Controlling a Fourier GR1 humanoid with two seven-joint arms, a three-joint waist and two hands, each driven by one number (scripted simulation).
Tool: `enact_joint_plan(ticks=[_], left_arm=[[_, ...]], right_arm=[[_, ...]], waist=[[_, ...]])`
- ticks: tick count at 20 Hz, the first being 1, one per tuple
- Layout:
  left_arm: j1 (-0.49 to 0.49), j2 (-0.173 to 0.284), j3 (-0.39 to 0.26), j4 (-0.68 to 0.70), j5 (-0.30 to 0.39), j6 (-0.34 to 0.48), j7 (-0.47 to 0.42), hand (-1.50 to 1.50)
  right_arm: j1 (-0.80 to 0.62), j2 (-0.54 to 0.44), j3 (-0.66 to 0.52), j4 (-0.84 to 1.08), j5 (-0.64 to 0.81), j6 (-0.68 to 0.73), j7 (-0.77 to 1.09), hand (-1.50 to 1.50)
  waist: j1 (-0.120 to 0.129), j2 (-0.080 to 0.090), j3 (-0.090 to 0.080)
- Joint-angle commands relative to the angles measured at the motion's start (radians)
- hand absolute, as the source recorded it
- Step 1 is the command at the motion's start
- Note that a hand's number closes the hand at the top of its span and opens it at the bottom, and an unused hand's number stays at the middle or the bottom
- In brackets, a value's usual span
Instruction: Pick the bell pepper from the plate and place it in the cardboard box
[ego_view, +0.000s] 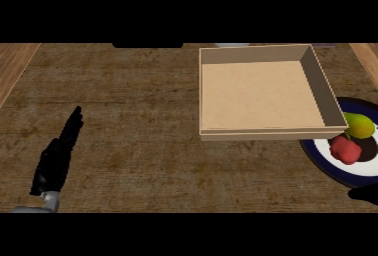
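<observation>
Counter (133, 150) with cardboard box (258, 90) far right, plate (325, 160) cut by the right edge.
Broad bare counter lies left of the box. The plate touches its near right corner, carrying the red bell pepper (345, 149) beside a yellow-green fruit (359, 125). Left hand (60, 150) rests near-left, fingers straight; right hand (365, 194) barely shows, fingers unreadable.

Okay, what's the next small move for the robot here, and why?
Probably bring the right hand up toward the red bell pepper: it lies untouched on the plate beside a yellow-green fruit, and the cardboard box holds nothing.
</observation>
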Motion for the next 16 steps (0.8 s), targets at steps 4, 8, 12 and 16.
enact_joint_plan(ticks=[4, 8, 12, 16], left_arm=[[0.056, -0.021, 0.051, -0.047, -0.031, -0.068, 0.009, 0.00], [-0.074, -0.059, 0.096, 0.086, -0.060, -0.065, 0.000, 0.00], [-0.032, -0.079, 0.109, 0.020, -0.072, -0.090, 0.010, 0.00], [0.013, -0.082, 0.132, 0.004, -0.083, -0.134, -0.013, 0.00]], right_arm=[[0.034, 0.082, -0.071, -0.020, 0.080, 0.069, -0.016, -1.50], [-0.002, 0.146, -0.056, 0.062, 0.147, 0.063, -0.068, -1.50], [0.034, 0.182, -0.109, 0.034, 0.185, 0.077, -0.089, -1.50], [-0.038, 0.243, -0.104, 0.102, 0.252, 0.087, -0.094, -1.50]], waist=[[-0.002, -0.001, 0.000], [-0.005, 0.000, 0.000], [-0.004, 0.000, 0.000], [0.000, 0.000, 0.000]])
